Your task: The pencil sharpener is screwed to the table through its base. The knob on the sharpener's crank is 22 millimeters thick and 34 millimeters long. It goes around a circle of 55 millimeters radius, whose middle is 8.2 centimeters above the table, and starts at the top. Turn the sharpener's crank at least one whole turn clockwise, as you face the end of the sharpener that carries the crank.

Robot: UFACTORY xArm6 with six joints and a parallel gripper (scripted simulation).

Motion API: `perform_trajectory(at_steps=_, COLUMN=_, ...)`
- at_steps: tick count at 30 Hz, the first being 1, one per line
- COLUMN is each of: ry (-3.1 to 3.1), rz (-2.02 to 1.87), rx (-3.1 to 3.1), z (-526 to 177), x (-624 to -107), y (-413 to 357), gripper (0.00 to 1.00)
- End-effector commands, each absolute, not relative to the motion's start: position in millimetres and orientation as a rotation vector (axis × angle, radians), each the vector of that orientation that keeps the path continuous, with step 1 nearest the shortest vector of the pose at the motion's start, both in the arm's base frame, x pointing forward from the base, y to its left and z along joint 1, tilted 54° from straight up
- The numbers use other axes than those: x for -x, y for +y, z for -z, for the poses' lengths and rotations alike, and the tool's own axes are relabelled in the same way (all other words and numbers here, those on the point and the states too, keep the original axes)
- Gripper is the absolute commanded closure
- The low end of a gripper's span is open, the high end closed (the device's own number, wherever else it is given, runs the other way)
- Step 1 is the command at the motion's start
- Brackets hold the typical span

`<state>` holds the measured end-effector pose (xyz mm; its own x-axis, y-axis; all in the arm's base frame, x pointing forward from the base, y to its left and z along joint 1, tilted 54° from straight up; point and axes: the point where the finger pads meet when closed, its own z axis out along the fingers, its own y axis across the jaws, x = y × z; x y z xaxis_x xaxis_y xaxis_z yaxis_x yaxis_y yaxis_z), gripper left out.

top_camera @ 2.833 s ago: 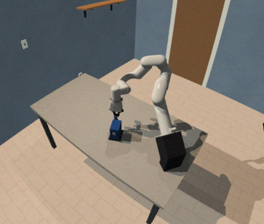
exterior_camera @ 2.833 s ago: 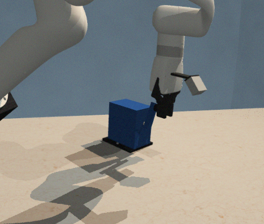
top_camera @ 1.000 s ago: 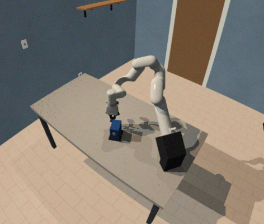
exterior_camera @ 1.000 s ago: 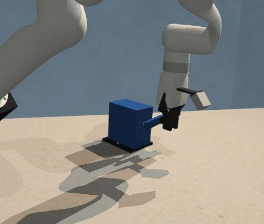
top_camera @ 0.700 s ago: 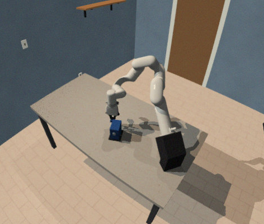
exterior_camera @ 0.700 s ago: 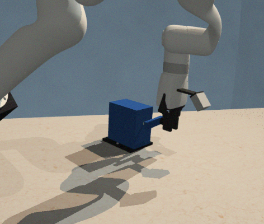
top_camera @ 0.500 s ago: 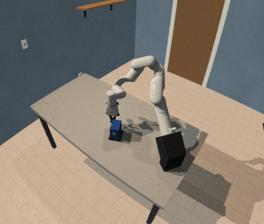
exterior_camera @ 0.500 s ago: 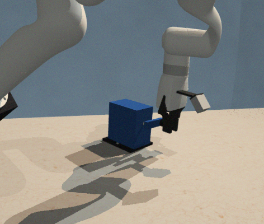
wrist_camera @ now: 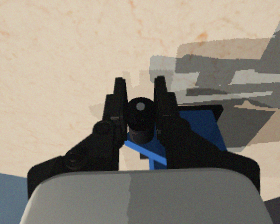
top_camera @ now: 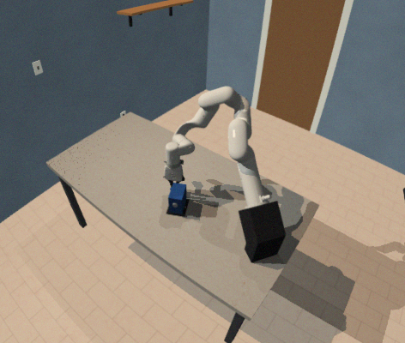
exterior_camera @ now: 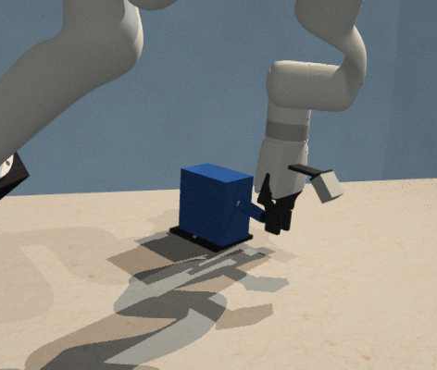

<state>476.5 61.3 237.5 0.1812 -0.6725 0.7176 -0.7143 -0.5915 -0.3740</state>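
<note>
The blue pencil sharpener (top_camera: 177, 199) stands on a black base on the table; it also shows in the exterior view (exterior_camera: 215, 204) and in the wrist view (wrist_camera: 201, 130). Its blue crank arm (exterior_camera: 251, 211) points away from the box and slightly downward, so the knob sits below the crank's axle height. My gripper (exterior_camera: 278, 222) comes down from above and is shut on the black crank knob (wrist_camera: 141, 117), which sits between the two black fingers in the wrist view. In the top view the gripper (top_camera: 174, 179) is just above the sharpener's far end.
The arm's black base block (top_camera: 262, 231) stands on the table to the right of the sharpener. The arm's upper links (top_camera: 232, 129) arch over the table behind it. The table edge (top_camera: 116, 223) runs in front of the sharpener.
</note>
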Motion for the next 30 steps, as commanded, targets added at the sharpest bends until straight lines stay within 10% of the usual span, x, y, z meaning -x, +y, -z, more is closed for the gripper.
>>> perform_trajectory(at_steps=1, ry=-1.397, rz=-1.408, rx=-2.379, z=-232, x=-478, y=56, gripper=1.00)
perform_trajectory(at_steps=30, ry=-1.397, rz=-1.408, rx=-2.379, z=-210, x=-470, y=30, gripper=1.00)
